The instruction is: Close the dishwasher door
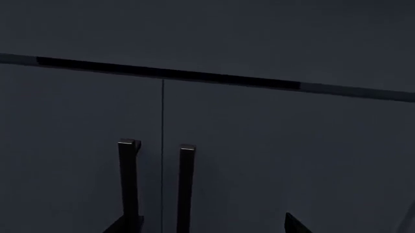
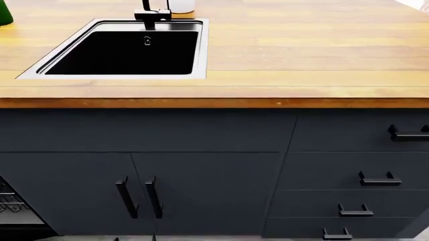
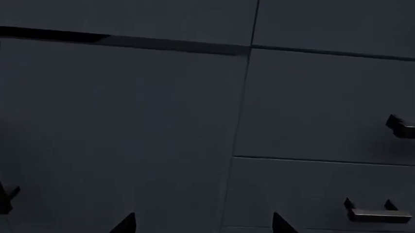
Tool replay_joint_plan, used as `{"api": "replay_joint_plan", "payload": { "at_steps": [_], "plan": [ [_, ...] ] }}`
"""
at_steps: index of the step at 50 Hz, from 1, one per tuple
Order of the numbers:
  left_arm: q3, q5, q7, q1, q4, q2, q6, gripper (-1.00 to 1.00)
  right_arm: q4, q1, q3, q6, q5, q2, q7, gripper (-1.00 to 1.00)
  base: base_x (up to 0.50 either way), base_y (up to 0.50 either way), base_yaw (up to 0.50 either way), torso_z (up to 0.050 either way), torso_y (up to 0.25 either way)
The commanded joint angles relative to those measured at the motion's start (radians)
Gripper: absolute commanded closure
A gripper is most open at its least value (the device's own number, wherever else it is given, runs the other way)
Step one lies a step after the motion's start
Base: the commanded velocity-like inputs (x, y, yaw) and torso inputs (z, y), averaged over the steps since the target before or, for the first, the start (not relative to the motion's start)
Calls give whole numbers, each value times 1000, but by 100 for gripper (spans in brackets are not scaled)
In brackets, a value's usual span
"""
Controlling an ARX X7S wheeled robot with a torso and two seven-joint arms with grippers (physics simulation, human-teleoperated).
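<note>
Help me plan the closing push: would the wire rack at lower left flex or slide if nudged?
The wire rack looks like a thin metal grid: probably stiff, fairly light. Only its corner shows, so sliding is a guess.

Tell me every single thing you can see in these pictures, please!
Light wooden countertop: one, across the top.
Black square sink: one, sunk into the countertop, left.
Black tap: one, behind the sink.
Green object: one, far left edge, mostly cut off.
Navy cabinet doors with long black bar handles: two, under the sink.
Navy drawer fronts with short black handles: four, stacked at right.
Wire rack in black dishwasher cavity: one, bottom left corner; its door is out of view.
Left hand: dark fingertips only, facing the cabinet doors.
Right hand: dark fingertips only, facing cabinet and drawers.
</note>
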Motion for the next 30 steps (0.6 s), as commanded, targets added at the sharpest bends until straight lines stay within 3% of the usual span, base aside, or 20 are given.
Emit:
{"api": "replay_joint_plan", "payload": {
  "at_steps": [1, 30],
  "plan": [
    [-4, -16, 23, 2, 0, 0, 2, -100, 3, 0, -9, -3, 1, 1, 10, -100, 0, 0, 0, -50, 0],
    [-8, -23, 35, 1, -6, 0, 2, -100, 4, -1, 14, -3, 1, -2, -8, -100, 0, 0, 0, -50, 0]
  ]
}}
